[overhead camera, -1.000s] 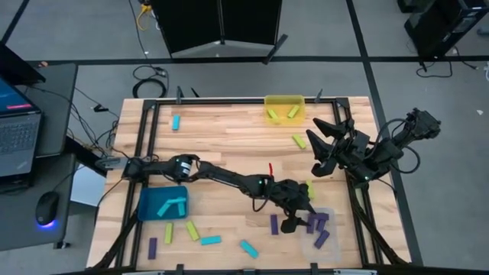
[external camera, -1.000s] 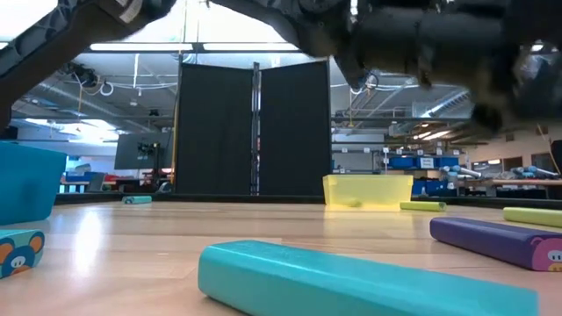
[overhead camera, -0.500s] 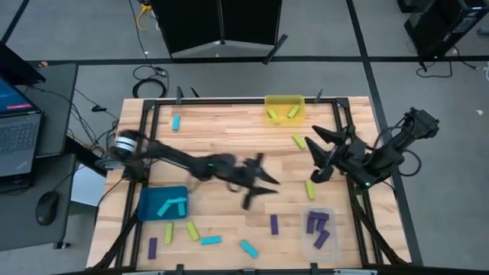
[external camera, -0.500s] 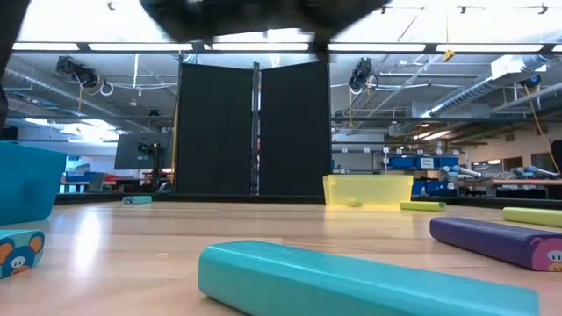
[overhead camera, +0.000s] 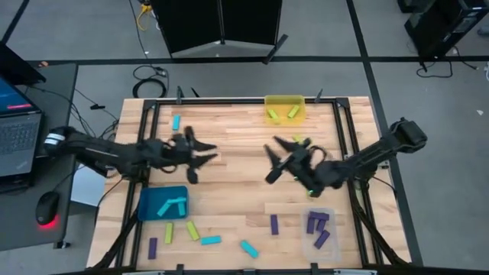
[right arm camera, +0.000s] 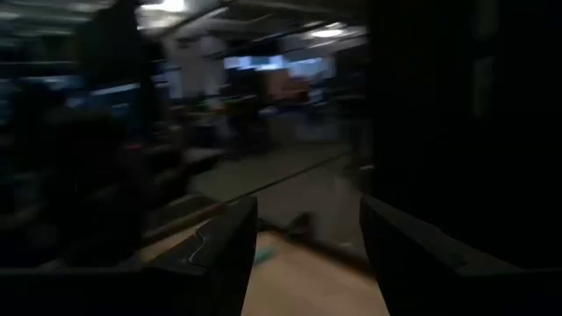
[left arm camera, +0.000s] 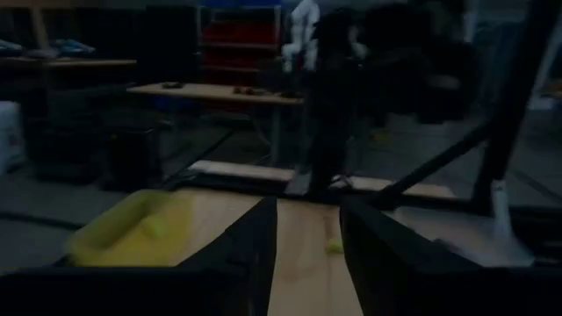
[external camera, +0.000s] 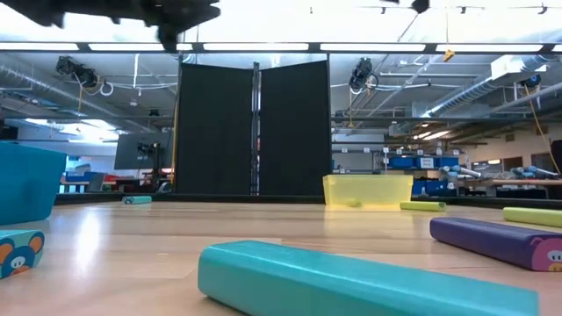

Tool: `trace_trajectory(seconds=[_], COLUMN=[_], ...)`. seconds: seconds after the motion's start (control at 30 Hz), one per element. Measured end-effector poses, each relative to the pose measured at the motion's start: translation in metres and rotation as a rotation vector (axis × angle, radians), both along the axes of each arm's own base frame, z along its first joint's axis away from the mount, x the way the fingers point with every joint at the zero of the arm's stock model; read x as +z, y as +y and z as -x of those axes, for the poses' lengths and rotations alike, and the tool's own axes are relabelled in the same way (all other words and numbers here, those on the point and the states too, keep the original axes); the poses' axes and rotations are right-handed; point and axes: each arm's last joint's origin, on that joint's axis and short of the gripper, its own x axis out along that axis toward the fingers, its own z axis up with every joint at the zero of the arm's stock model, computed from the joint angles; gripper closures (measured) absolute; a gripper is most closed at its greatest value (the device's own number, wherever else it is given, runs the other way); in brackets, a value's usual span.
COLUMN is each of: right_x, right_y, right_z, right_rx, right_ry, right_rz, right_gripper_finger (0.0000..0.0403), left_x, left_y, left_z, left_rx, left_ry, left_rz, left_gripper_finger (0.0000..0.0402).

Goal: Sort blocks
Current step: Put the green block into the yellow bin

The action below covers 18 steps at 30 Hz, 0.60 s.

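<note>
A pale wooden worktop (overhead camera: 229,183) with a dark metal frame stands on a grey floor, with a laptop (overhead camera: 17,130) on a side desk off its left edge and a black partition (external camera: 253,127) behind it.

At the left, a teal bin (overhead camera: 163,204) sits near the front edge with two cyan blocks (overhead camera: 170,204) inside. In front of it lie a purple block (overhead camera: 152,247), two yellow-green blocks (overhead camera: 170,233) and a cyan block (overhead camera: 211,240). Another cyan block (overhead camera: 176,122) lies alone toward the back left.

The left gripper (overhead camera: 205,153) hangs above the bare boards just behind the teal bin, its arm reaching in from the left edge. Its fingers (left arm camera: 263,250) stand apart with only the boards showing through the gap, so they are released and empty.

Toward the middle front lie a further cyan block (overhead camera: 248,248) and a purple block (overhead camera: 274,224). At the back centre a yellow bin (overhead camera: 284,101) holds two yellow-green blocks (overhead camera: 293,112).

The right gripper (overhead camera: 276,159) hovers over the middle of the boards, its arm coming from the right edge. Its fingers (right arm camera: 230,250) are spread wide and grasp nothing. A yellow-green block (overhead camera: 299,140) lies just behind it.

At the front right a clear bin (overhead camera: 319,231) holds several purple blocks (overhead camera: 318,222).
</note>
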Motion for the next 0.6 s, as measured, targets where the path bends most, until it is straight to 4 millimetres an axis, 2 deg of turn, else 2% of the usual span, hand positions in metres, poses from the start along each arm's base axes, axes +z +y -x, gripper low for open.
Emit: trace_trajectory(seconds=[0.17, 0.3, 0.43, 0.6], right_x=[-0.031, -0.051, -0.063, -0.063], right_y=[0.001, 0.001, 0.0, -0.009], right_z=[-0.046, -0.089, -0.124, -0.151], right_rx=[0.223, 0.309, 0.352, 0.392], right_ry=[-0.011, 0.004, 0.041, 0.173], right_rz=[-0.047, -0.074, -0.071, -0.125], right_gripper_finger=[0.019, 0.019, 0.0192, 0.0192], left_x=[0.013, 0.021, 0.026, 0.02], left_y=[0.006, 0.009, 0.013, 0.015], left_z=[0.036, 0.058, 0.077, 0.088], left_rx=[0.045, 0.053, 0.098, 0.118], left_ry=[0.007, -0.025, -0.056, 0.001], left_rz=[-0.034, -0.061, -0.058, -0.044], left_gripper_finger=[0.0269, 0.0269, 0.0269, 0.0269])
